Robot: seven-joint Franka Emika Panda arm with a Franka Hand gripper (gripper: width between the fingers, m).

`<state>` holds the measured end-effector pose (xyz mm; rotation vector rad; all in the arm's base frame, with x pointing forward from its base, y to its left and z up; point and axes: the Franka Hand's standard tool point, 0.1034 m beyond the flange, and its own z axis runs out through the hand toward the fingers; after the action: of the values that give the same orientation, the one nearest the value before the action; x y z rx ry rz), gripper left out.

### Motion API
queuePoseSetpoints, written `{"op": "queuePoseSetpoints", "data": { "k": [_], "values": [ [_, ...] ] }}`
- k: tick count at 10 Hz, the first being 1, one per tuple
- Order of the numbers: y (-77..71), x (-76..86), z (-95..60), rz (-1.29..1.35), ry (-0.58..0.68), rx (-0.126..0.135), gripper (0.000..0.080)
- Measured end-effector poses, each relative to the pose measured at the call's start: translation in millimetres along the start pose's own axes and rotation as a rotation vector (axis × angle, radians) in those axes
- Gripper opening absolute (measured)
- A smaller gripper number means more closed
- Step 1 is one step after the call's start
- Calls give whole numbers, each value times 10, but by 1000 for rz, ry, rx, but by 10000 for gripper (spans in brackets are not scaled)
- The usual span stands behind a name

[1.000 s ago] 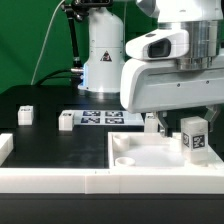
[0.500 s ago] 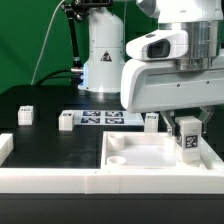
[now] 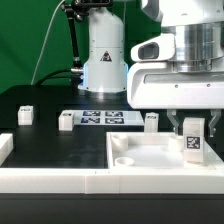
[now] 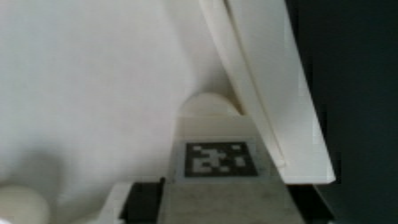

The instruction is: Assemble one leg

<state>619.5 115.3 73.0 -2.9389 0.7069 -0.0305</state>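
Gripper [image 3: 192, 124] is closed on the leg [image 3: 193, 140], with a finger on each side. The leg is upright, tag facing the exterior camera, at the near corner of the white plate [image 3: 135, 152] on the exterior view's right. Compared with a second ago the wrist has turned: the arm's big housing now sits squarer and a bit higher in the frame. The leg shifted slightly left with the plate half a second ago and has now settled nearly straight over that corner. The grip has closed since the first of the three frames. In the wrist view the leg's tag [image 4: 217, 158] sits between the fingers, and a round hole [image 4: 214, 103] in the plate lies just beyond it, beside the rail [image 4: 267, 90]. I can't tell whether the leg's foot already touches the plate, since the plate's rim hides the bottom. My read is that this is a turn to screw the leg into the corner hole, and the insert isn't confirmed yet. Three spare legs [image 3: 25, 115] [image 3: 66, 120] [image 3: 151, 120] stand untouched on the tabletop [image 3: 50, 135] near the marker board [image 3: 100, 118].
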Motion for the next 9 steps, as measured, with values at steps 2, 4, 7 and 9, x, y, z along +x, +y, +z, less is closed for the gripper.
{"op": "queuePoseSetpoints", "data": {
  "k": [2, 4, 7, 9],
  "values": [
    [-4, 9, 2, 244, -7, 24, 291],
    [-30, -12, 14, 549, -17, 37, 291],
    [-61, -25, 26, 804, -26, 43, 291],
    [-69, -25, 25, 893, -30, 46, 291]
  ]
}}
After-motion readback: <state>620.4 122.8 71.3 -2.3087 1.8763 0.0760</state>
